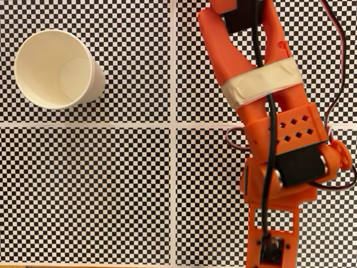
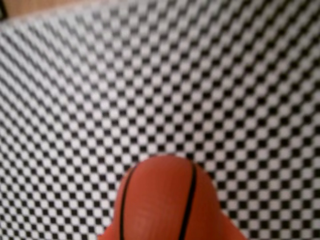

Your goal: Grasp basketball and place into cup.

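Observation:
The basketball (image 2: pixel 167 200), orange-red with black seams, sits at the bottom centre of the wrist view, very close to the camera. Orange slivers of my gripper (image 2: pixel 170 236) hug its base on both sides, so the jaws look shut on it. In the fixed view the orange arm reaches from the top edge down to the bottom right, and its gripper end (image 1: pixel 271 245) covers the ball. The cream-white paper cup (image 1: pixel 83 92) lies at the upper left with its mouth facing the camera, far from the gripper and with nothing in it.
A black-and-white checkered mat (image 1: pixel 111 195) covers the table, split by white lines into panels. Black and red cables (image 1: pixel 334 100) run along the arm on the right. A strip of bare wood (image 2: pixel 45 6) shows past the mat's far edge in the wrist view.

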Action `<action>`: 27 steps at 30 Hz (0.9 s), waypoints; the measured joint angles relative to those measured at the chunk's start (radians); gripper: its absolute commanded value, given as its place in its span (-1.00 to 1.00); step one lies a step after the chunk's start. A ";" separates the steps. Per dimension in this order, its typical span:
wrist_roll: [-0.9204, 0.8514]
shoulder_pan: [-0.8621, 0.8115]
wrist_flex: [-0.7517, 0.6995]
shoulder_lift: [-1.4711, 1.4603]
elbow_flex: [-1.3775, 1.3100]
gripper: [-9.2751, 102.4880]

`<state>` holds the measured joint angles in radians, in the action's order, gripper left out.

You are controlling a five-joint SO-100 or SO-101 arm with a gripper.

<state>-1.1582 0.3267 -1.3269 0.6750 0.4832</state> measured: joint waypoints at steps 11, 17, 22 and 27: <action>-0.032 -0.071 -0.049 -0.006 -0.319 -0.84; -0.089 -0.130 -0.127 0.011 -0.399 -0.84; -0.129 -0.190 -0.281 0.083 -0.399 -0.84; -0.152 -0.224 -0.387 0.221 -0.353 -0.84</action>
<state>-1.3100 0.1028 -1.7135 0.8958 0.1304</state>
